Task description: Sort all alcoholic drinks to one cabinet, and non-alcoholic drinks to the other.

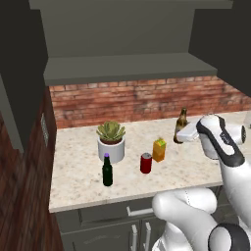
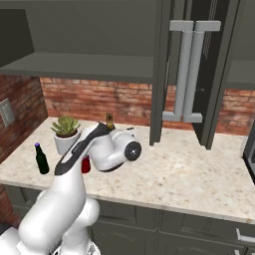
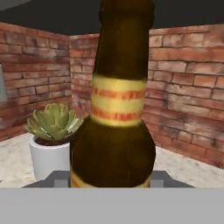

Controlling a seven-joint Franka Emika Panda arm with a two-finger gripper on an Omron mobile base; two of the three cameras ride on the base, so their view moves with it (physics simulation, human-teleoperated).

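An amber-brown beer bottle [image 3: 116,109] with a pale label stands close up in the hand view, and my gripper [image 3: 111,181] is shut on its lower body. It stands at the back of the counter [image 1: 182,121], its neck rising above my hand [image 2: 109,120]. A dark green bottle [image 1: 107,171] with a purple cap stands near the counter's front left [image 2: 42,159]. To its right are a red soda can [image 1: 146,163] and an orange juice carton [image 1: 159,149]. In the right base view my arm partly covers the can [image 2: 86,165].
A potted succulent [image 1: 112,141] in a white pot stands behind the green bottle. An open upper cabinet shelf [image 1: 127,66] runs above the brick wall. To the right, a cabinet door [image 2: 191,69] with long grey handles stands open. Bare counter [image 2: 189,174] lies right of the arm.
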